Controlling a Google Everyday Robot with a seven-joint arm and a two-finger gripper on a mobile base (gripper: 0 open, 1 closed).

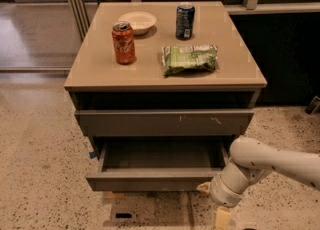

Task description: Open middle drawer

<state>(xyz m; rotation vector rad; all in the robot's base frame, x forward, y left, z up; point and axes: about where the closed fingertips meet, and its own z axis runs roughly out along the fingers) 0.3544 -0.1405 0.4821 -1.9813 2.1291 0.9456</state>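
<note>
— Fingers [222,219]: how are they set?
— They are seen apart. One pale tip is just in front of the right end of the open drawer's front; the other is pointed down at the near edge of the view. Nothing is clamped between them.

— Where is the white two-finger gripper [213,204] found?
— Low at the near right, just beside the cabinet's right corner, over the speckled stone floor [40,174]. The white arm [280,161] is seen reaching in from the right.

— And the long dark grey-brown middle drawer [150,179]?
— It is found open, its plain front set nearer than the scratched grey front [165,122] above it. Its inside is bare. A small blue tab [93,154] is seen at its left end.

— What is carried on the beige cabinet top [95,74]?
— A red soda can [123,43] at the left, a white shallow bowl [137,22] farther back, a dark blue can [185,21] at the far right, and a green snack bag [190,59] lying flat nearer.
</note>
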